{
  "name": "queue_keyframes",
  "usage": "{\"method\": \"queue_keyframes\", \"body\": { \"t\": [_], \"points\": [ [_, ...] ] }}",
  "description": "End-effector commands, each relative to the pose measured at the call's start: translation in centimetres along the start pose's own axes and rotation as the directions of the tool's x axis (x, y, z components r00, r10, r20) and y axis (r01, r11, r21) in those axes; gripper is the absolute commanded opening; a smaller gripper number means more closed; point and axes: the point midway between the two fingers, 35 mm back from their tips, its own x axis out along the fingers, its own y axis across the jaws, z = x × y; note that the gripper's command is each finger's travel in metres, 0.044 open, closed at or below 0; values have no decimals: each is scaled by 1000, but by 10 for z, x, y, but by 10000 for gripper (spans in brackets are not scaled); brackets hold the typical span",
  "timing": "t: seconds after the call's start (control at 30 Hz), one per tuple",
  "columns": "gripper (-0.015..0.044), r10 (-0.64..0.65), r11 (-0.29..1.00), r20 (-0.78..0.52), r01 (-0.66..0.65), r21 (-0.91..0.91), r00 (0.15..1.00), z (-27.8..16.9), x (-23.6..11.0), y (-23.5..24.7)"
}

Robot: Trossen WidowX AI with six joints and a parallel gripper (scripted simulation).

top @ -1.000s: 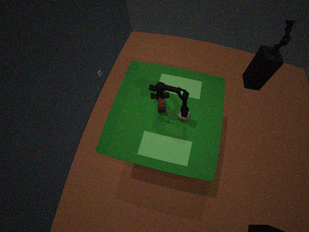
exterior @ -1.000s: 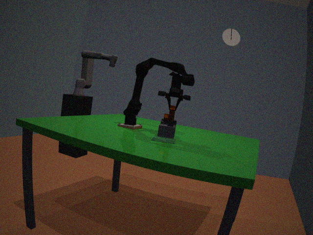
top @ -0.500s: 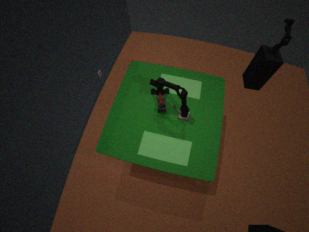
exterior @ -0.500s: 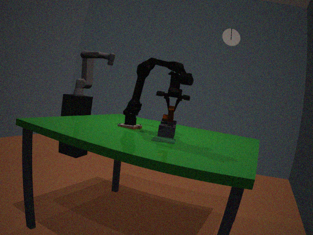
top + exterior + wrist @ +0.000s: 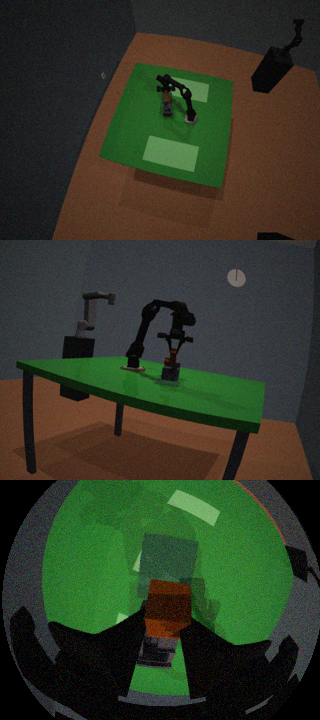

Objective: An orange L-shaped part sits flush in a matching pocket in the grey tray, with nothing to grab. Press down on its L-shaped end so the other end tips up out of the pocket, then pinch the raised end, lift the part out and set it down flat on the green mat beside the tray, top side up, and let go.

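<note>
The orange L-shaped part point(image 5: 167, 97) point(image 5: 173, 358) point(image 5: 170, 589) is out of the pocket and hangs in the air, tilted with one end up. My gripper point(image 5: 166, 91) point(image 5: 173, 352) point(image 5: 164, 614) is shut on its raised end. The L-shaped end hangs lower, towards the left in the exterior view. The grey tray point(image 5: 167, 114) point(image 5: 170, 373) stands on the table, its dark pocket empty in the top view. The dull green mat point(image 5: 163, 97) point(image 5: 167, 382) point(image 5: 170, 555) lies beside the tray. In the top view the part overlaps the mat. Its exact height is hard to tell.
The arm's pale base plate point(image 5: 189, 121) point(image 5: 132, 368) is fixed to the bright green table point(image 5: 129, 134) point(image 5: 103, 379), to one side of the tray. Pale patches lie on the table top. Another arm on a black pedestal point(image 5: 271, 69) point(image 5: 78, 347) stands away from the table.
</note>
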Motion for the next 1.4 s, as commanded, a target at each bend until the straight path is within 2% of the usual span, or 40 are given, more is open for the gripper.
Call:
{"method": "queue_keyframes", "body": {
  "t": [0.0, 0.23, 1.37],
  "points": [
    [0, -5, 1000, 5, 5, -4, 1000, 16, 0, -2],
    [0, -5, 1000, 8, 5, -4, 1000, 41, -1, -5],
    [0, -5, 1000, 8, 5, -4, 1000, 42, 45, -5]
  ]
}}
